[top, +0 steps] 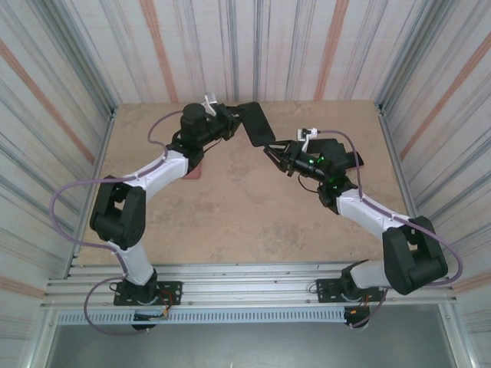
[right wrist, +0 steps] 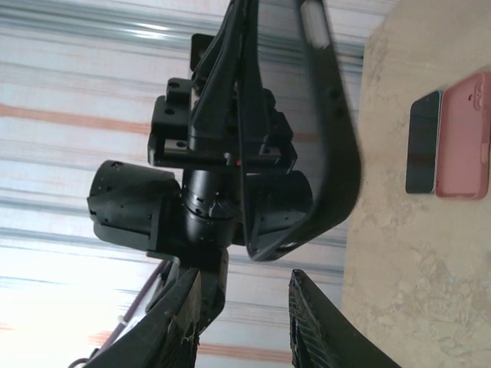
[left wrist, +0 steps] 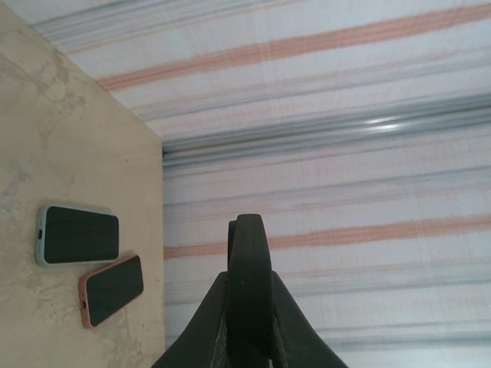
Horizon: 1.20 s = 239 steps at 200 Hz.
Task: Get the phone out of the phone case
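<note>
A black phone case (top: 255, 123) hangs in the air over the back middle of the table, with my left gripper (top: 230, 119) shut on its upper part. In the left wrist view the case (left wrist: 250, 253) stands edge-on between the closed fingers (left wrist: 207, 322). From the right wrist I see the case (right wrist: 330, 146) edge-on and bowed, a thin dark slab (right wrist: 244, 115) close beside it; whether that is the phone I cannot tell. My right gripper (right wrist: 245, 280) is open just below the case's lower corner, touching nothing, and sits right of the case (top: 275, 152).
A phone in a pale case (left wrist: 77, 234) and one in a salmon case (left wrist: 113, 287) lie flat near the table's edge. A bare black phone (right wrist: 423, 142) lies next to a pink case (right wrist: 464, 134). Striped walls enclose the beige table (top: 230, 222).
</note>
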Available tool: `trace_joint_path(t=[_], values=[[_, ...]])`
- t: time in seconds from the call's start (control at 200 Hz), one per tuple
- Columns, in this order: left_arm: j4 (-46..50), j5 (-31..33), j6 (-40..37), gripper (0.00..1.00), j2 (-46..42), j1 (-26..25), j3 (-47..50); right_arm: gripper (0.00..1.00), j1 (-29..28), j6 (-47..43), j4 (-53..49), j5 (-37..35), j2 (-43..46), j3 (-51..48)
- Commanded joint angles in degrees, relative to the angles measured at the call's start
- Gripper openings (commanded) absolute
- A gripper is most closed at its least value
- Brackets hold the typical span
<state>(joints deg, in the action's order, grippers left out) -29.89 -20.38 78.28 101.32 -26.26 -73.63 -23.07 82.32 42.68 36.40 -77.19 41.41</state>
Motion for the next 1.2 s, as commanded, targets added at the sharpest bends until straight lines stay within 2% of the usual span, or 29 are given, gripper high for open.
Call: trace_joint_path(t=[0.0,0.215,0.671,0.787,0.927,1.193], values=[[-2.44,6.31,1.75,0.00,-4.63,-1.61,0.40,0.33,-0.91,-3.99,-1.55,-2.34,1.28,0.02],[-2.64,10.64,3.87,0.00,-5.93,-3.69,1.25,0.29,-1.89,-3.75,0.21,-2.90,-0.16,0.56],[-1.59,13.51,5.96,0.00,-7.66,-5.98,1.58,0.16,-1.45,-4.47,1.65,-3.67,-0.48,1.30],[0.58,15.55,6.59,0.00,-9.12,-6.61,1.69,0.13,-1.45,-8.25,-1.53,-3.35,0.53,1.78],[0.64,16.84,9.69,0.00,-10.30,-7.23,2.39,0.09,-1.48,-17.59,-11.05,-3.16,2.51,3.67],[0.03,16.38,14.29,0.00,-11.32,-8.44,2.26,0.06,-0.86,-23.52,-17.14,-3.27,3.47,4.53]])
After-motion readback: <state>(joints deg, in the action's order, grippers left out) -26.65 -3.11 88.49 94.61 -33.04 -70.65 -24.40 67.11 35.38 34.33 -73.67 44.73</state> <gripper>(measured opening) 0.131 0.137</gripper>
